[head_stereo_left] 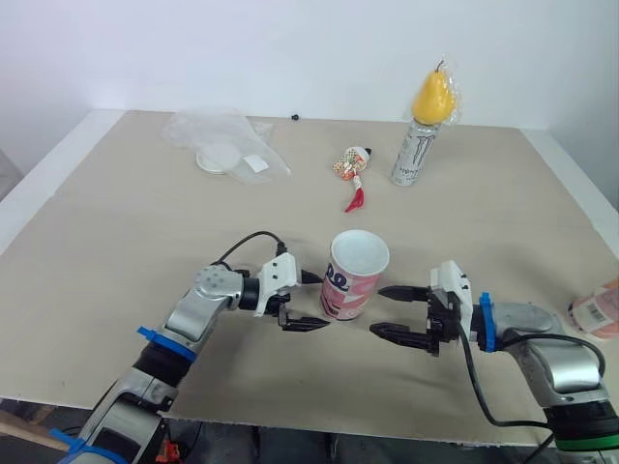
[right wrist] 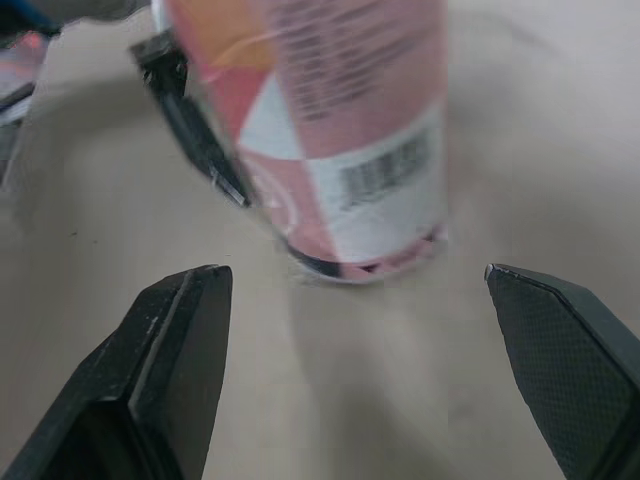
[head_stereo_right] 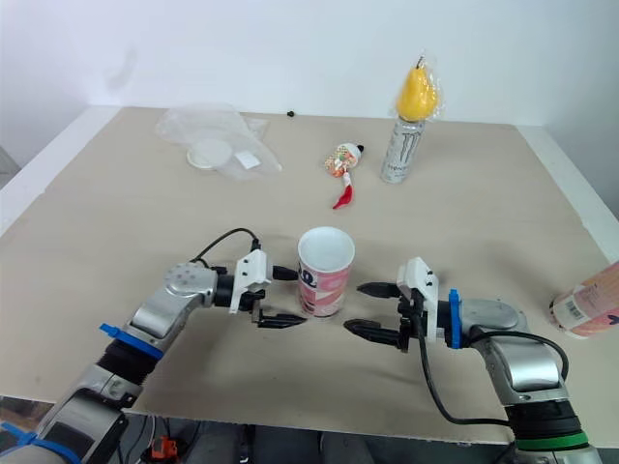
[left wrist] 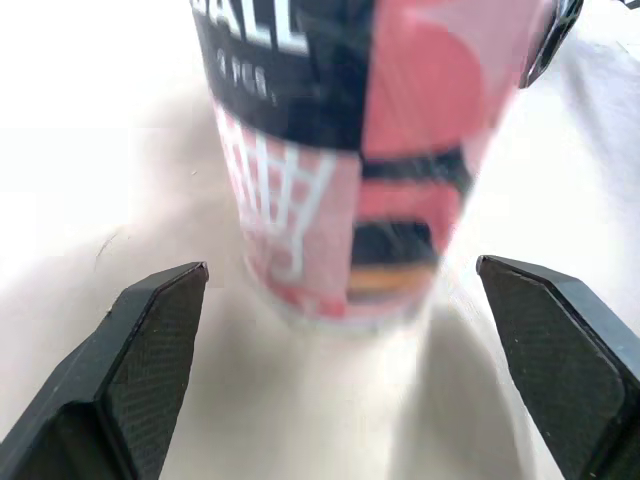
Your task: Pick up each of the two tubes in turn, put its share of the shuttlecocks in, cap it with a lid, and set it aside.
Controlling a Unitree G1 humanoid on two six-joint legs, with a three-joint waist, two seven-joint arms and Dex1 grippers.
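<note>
Pink printed tube (head_stereo_left: pixel 350 282), upright, open-topped

Glossy printed cardboard tube (head_stereo_left: pixel 348 286); matt smooth table (head_stereo_left: pixel 135 232)

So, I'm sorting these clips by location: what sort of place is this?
Probably a lab or test bench, not a home: a bare board table against a plain white wall, with unrelated props set out: a tube, a can with a pear on top, a plastic bag.
</note>
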